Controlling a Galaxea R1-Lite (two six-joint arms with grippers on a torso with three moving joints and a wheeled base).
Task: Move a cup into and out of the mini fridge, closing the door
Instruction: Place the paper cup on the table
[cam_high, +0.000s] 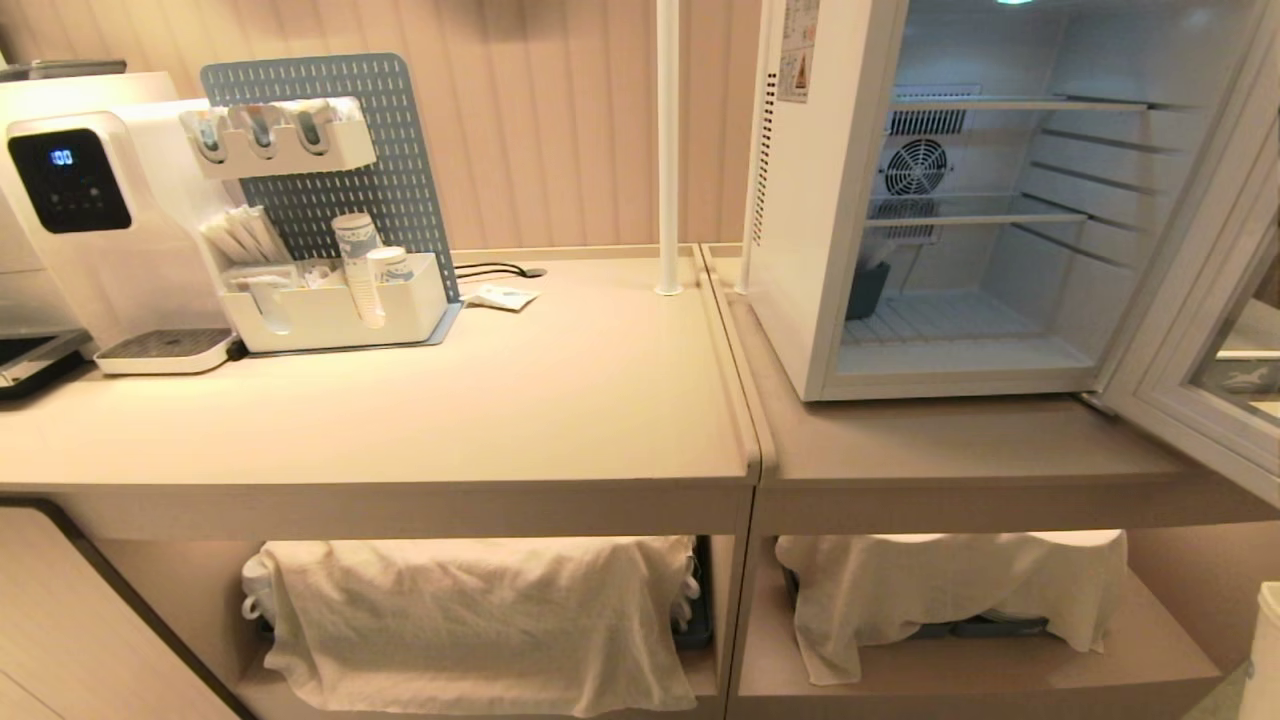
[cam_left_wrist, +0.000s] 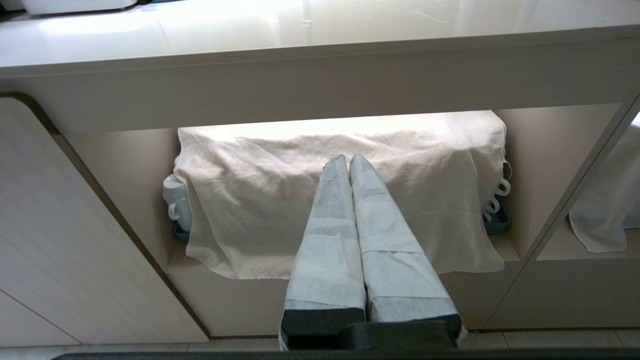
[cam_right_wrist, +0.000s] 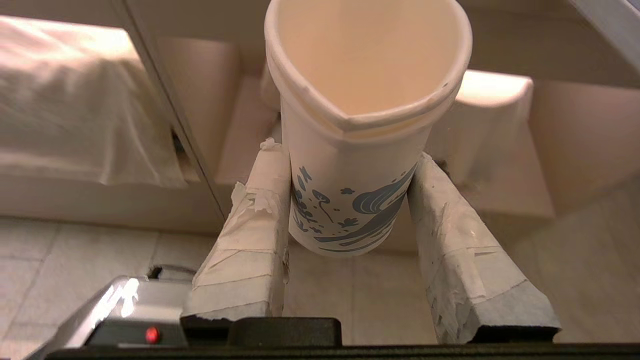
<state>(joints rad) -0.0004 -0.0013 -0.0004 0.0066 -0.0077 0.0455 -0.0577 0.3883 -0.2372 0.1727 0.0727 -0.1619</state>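
Right wrist view: the cup (cam_right_wrist: 357, 150) is held between the two taped fingers (cam_right_wrist: 250, 235) of the right hand (cam_right_wrist: 350, 210), gripped on its lower printed wall, rim pointing up and long axis crosswise to the fingers. The rim is seen pinched to a crease on the near side, so the paper is judged soft under this grip. Behind the cup, floor tiles and the lower shelf with a white cloth (cam_right_wrist: 75, 100) are visible, so the hand is judged to be low, below the desk edge, and it is absent from the head view. The mini fridge (cam_high: 960, 200) is seen standing on the right desk (cam_high: 960, 440), interior lit, shelves bare apart from a dark object at lower left. The door (cam_high: 1200, 320) is swung open to the right. The fridge therefore lies above and ahead of the cup, and the right arm is the nearer one. Which phase of the task this is cannot be told. The left hand (cam_left_wrist: 347, 160) is parked low with its fingers pressed together, empty, facing the cloth-covered shelf. Stacked paper cups (cam_high: 358, 262) are noted in the organiser beside the coffee machine (cam_high: 90, 210).
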